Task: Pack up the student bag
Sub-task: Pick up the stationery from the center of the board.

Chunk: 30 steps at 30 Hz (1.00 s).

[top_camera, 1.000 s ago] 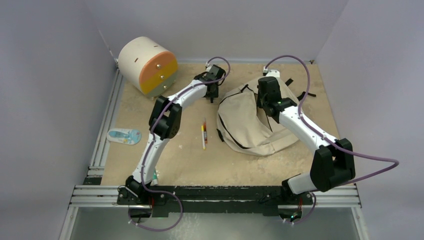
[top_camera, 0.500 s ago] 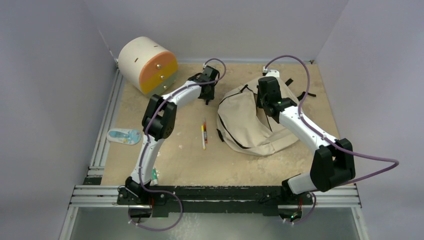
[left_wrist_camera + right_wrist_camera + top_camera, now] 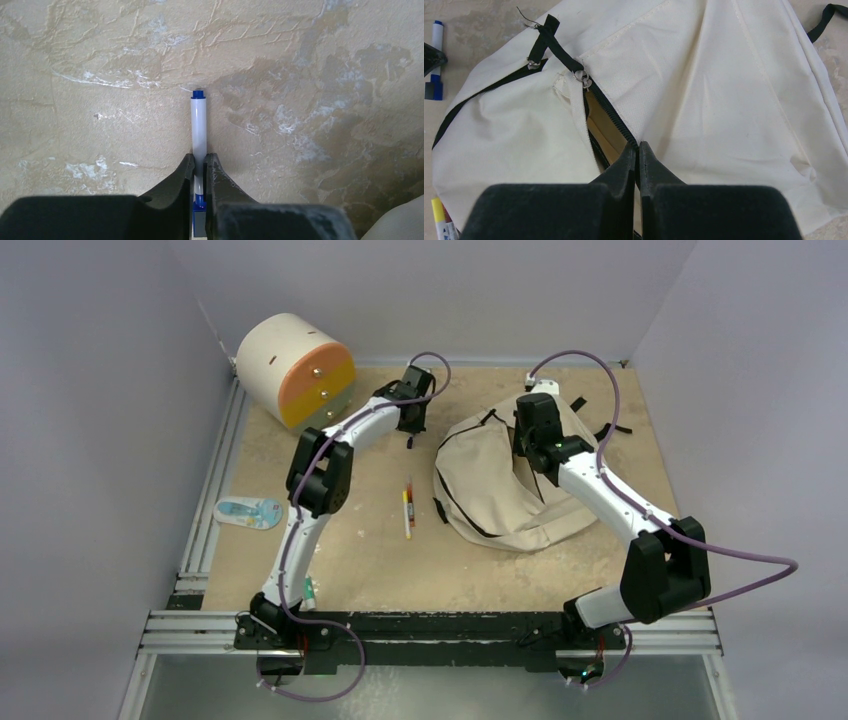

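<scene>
The student bag is a cream fabric backpack with black zips, lying flat right of centre. My right gripper is shut on the edge of its partly open black zip, with dark and tan lining showing in the gap; it sits over the bag's upper part in the top view. My left gripper is shut on a white marker with blue ends, held low over the bare table left of the bag. The marker also shows in the right wrist view.
Two markers, yellow and red, lie left of the bag. A cream cylindrical drawer unit with an orange front stands at the back left. A blue packet lies by the left rail. Black bag straps trail to the right.
My left gripper has closed on the marker. The right arm and the bag have not moved.
</scene>
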Each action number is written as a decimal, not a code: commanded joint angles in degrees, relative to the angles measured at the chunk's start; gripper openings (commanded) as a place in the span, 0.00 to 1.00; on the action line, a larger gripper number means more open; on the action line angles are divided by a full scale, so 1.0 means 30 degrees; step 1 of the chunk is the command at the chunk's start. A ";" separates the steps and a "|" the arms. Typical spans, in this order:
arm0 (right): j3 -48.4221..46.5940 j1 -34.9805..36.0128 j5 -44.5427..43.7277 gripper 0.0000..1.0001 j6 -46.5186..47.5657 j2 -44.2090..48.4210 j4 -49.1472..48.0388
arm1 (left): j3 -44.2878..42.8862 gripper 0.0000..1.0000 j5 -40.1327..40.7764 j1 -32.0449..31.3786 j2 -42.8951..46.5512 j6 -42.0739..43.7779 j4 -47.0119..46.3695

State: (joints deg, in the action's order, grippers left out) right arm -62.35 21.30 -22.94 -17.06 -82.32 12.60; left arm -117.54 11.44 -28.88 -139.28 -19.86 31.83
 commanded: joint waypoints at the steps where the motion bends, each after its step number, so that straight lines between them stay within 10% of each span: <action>1: -0.0260 -0.0055 0.0166 0.00 -0.0171 0.0867 -0.0227 | 0.0696 0.00 -0.0774 0.0136 -0.0565 0.0435 0.0523; 15: -0.1596 -0.0068 0.0209 0.00 -0.0316 0.1133 0.0645 | 0.5032 0.00 -0.2066 0.0136 0.7863 -0.1015 -0.0771; 30: -0.3452 -0.0050 0.1165 0.00 -0.0439 0.1363 0.1594 | 1.2817 0.00 -1.1542 -0.1679 1.4705 -0.8342 -0.9214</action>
State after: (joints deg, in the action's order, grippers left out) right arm -68.05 21.12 -22.22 -17.10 -81.56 19.88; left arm -82.39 -14.33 -30.28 -95.15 -37.65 14.72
